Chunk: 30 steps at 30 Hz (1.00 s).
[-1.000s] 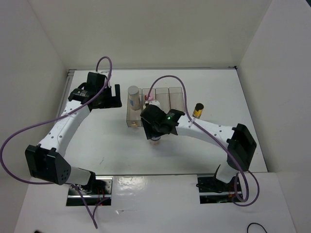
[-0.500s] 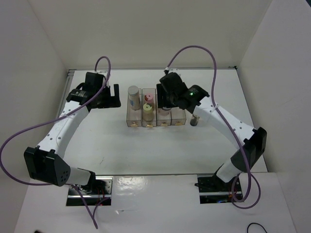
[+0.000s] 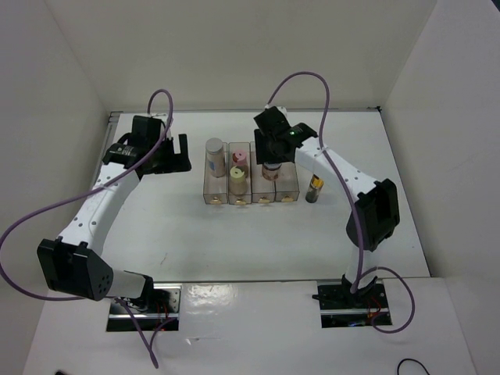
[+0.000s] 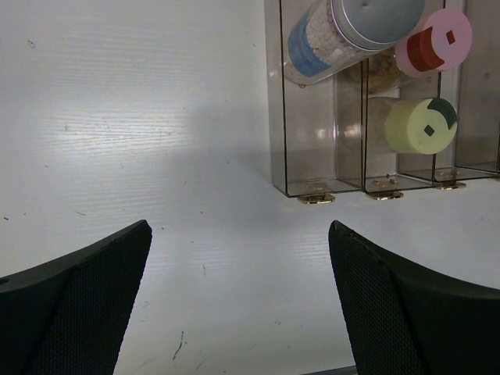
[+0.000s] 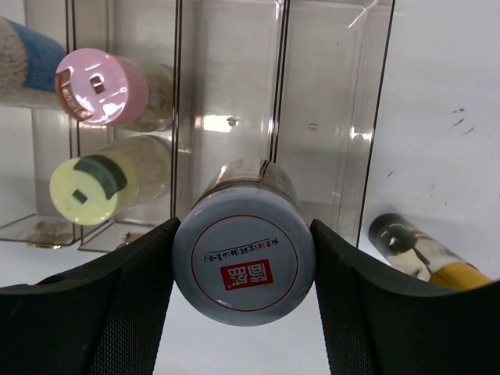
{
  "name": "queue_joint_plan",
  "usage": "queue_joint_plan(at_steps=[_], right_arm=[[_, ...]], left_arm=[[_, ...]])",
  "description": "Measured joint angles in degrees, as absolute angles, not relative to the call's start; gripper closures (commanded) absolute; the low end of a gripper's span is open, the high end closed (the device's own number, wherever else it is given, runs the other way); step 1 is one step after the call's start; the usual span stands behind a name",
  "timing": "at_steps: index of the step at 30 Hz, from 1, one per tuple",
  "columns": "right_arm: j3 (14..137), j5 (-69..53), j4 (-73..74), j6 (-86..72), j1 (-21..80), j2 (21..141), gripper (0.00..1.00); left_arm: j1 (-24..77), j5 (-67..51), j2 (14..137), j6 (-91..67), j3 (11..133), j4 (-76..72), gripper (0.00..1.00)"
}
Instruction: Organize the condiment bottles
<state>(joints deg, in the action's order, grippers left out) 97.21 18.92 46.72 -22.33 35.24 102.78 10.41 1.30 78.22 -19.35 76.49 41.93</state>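
Note:
My right gripper (image 5: 242,234) is shut on the squat white-lidded jar with a red mark (image 5: 244,269) and holds it over the third compartment of the clear organizer (image 5: 328,117). The top view shows this gripper (image 3: 272,156) and the jar (image 3: 269,171). The grey-capped bottle (image 3: 214,148) stands in the first compartment. The pink-capped (image 3: 240,158) and yellow-capped (image 3: 237,174) bottles stand in the second. The slim dark bottle (image 3: 315,187) stands on the table right of the organizer. My left gripper (image 4: 238,305) is open and empty, left of the organizer.
White walls close in the table on the left, back and right. The organizer's fourth compartment (image 3: 287,166) holds nothing. The right arm's purple cable (image 3: 301,78) arcs above the back of the table.
My right gripper has moved with the jar from the table in front of the organizer to above its third compartment. The left arm has barely moved.

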Motion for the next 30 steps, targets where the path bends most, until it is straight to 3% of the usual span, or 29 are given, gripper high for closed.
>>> queue_joint_plan(at_steps=[30], right_arm=[[100.7,15.6,39.9,-21.4,34.2,113.0,0.95]], left_arm=[[9.1,-0.4,78.2,-17.9,74.5,41.9,0.0]])
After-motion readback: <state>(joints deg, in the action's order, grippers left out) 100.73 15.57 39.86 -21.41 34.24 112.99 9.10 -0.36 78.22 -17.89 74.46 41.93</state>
